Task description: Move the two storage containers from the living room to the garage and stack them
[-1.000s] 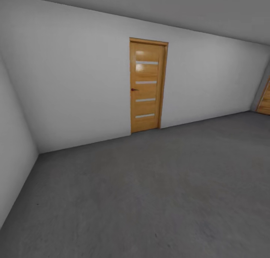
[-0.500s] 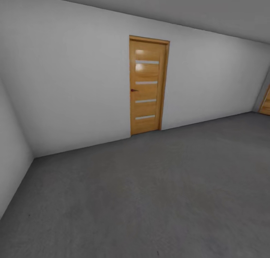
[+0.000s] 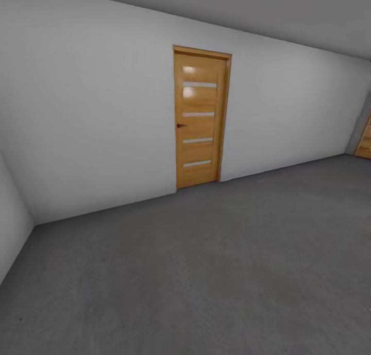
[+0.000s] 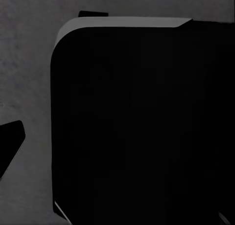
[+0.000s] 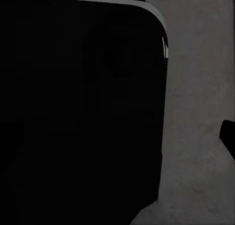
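The robot's head is looking into the garage (image 3: 103,113), a bare room with pale grey walls. The floor (image 3: 206,272) is dark grey and speckled, and it is spreading out wide in front. An orange wooden door (image 3: 198,117) is standing shut in the far wall, with four thin glass slits going down it and a small dark handle on one side. A bit of another orange door (image 3: 365,141) is peeking in at the far right edge, where the wall is turning a corner. Another wall is running along the left side. In the left wrist view, a big black shape with rounded corners (image 4: 142,122) is sitting close to the camera, with grey floor showing beside it. In the right wrist view, a big black shape (image 5: 78,107) of the same kind is taking up most of the picture, again with grey floor beside it. I cannot tell if the jaws on either arm are open or closed. I cannot tell where the two storage containers are.
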Controlling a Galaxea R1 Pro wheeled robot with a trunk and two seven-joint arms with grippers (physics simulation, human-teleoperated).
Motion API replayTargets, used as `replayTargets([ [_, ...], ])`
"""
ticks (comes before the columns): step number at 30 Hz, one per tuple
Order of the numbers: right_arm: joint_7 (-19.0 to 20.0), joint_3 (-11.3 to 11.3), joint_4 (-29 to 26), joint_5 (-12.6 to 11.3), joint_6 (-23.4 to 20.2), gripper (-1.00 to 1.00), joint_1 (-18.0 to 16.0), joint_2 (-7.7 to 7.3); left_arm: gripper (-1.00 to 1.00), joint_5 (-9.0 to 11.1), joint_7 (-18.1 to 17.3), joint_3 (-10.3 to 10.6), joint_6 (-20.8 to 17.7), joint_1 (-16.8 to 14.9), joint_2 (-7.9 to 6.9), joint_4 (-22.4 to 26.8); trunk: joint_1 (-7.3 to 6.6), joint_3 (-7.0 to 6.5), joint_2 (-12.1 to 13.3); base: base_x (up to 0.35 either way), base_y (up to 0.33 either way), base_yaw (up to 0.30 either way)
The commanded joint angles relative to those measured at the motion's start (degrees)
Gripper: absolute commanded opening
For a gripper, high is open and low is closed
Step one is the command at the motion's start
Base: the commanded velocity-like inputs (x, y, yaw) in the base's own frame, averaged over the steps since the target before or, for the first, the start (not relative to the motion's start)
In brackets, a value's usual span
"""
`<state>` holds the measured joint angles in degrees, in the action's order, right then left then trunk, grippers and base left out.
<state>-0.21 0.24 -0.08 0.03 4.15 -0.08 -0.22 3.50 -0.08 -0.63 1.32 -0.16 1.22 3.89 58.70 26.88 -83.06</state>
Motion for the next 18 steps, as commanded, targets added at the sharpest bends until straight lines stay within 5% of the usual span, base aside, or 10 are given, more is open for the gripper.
replayTargets([
  [1, 0.0, 0.0, 0.0, 0.0, 0.2, 1.00, 0.0, 0.00, 1.00, 0.4, 0.0, 0.0, 0.2, 0.0, 0.01, 0.0, 0.03, 0.05, 0.0, 0.322, 0.000, -0.192],
  [18, 0.0, 0.1, 0.0, 0.0, 0.2, 1.00, 0.0, 0.04, 1.00, 0.3, 0.2, -0.2, 0.4, 0.0, 0.01, 0.1, 0.03, 0.05, 0.0, 0.322, 0.000, -0.234],
])
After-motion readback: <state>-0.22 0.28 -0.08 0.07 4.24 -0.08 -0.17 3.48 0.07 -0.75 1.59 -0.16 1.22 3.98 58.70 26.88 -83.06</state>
